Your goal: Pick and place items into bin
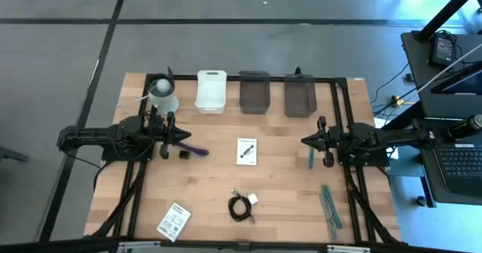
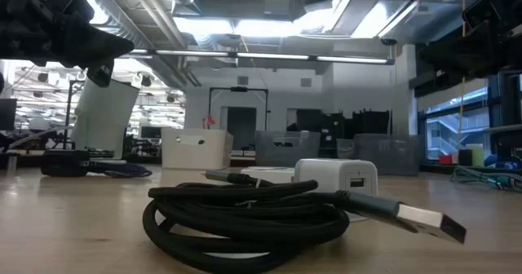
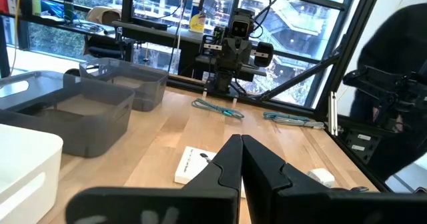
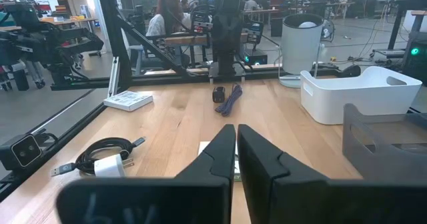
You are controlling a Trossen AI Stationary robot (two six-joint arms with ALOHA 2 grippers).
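Note:
My left gripper (image 1: 183, 138) hovers shut at the table's left, just above the small black cube (image 1: 183, 154) and the purple bundled cable. My right gripper (image 1: 305, 141) hovers shut at the right, beside one teal strip (image 1: 311, 157). Both point toward the table's middle and touch nothing. A white printed card (image 1: 246, 150) lies flat between them. The black coiled cable (image 1: 241, 206) with its white charger (image 1: 254, 199) lies near the front edge. A white packet (image 1: 174, 221) lies front left and more teal strips (image 1: 331, 205) front right.
A white bin (image 1: 212, 90) and two grey bins (image 1: 254, 92) (image 1: 300, 95) stand in a row along the far edge. The white cup with a ball (image 1: 162, 93) stands left of them, behind my left arm. A black frame rail (image 1: 340, 117) runs along the table's right side.

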